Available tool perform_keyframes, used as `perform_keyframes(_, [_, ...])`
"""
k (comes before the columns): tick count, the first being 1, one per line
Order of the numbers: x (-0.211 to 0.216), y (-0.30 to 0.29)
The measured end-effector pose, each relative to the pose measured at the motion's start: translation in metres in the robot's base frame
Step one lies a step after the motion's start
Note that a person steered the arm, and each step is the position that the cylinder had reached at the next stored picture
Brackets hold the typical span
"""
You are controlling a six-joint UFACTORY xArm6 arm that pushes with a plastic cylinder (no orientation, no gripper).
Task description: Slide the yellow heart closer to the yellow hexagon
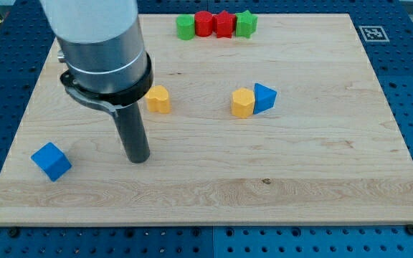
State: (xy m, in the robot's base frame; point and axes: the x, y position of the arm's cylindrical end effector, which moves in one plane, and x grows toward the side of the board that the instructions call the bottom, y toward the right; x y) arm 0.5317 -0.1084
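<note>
The yellow heart [159, 99] lies on the wooden board left of centre. The yellow hexagon [243, 103] lies to its right, near the board's middle, touching a blue block [264, 97] on its right side. My tip [138, 159] rests on the board below and slightly left of the yellow heart, apart from it. The rod rises from the tip into the large grey arm body [99, 43] at the view's top left.
A blue cube [51, 161] sits near the board's lower left. A row of blocks stands at the top edge: green [186, 27], red [203, 24], red [224, 24], green [245, 24]. A fiducial tag [373, 33] marks the top right corner.
</note>
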Motion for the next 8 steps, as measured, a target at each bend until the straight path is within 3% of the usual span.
perform_keyframes(5, [0.000, -0.031])
perform_keyframes(8, [-0.087, -0.040])
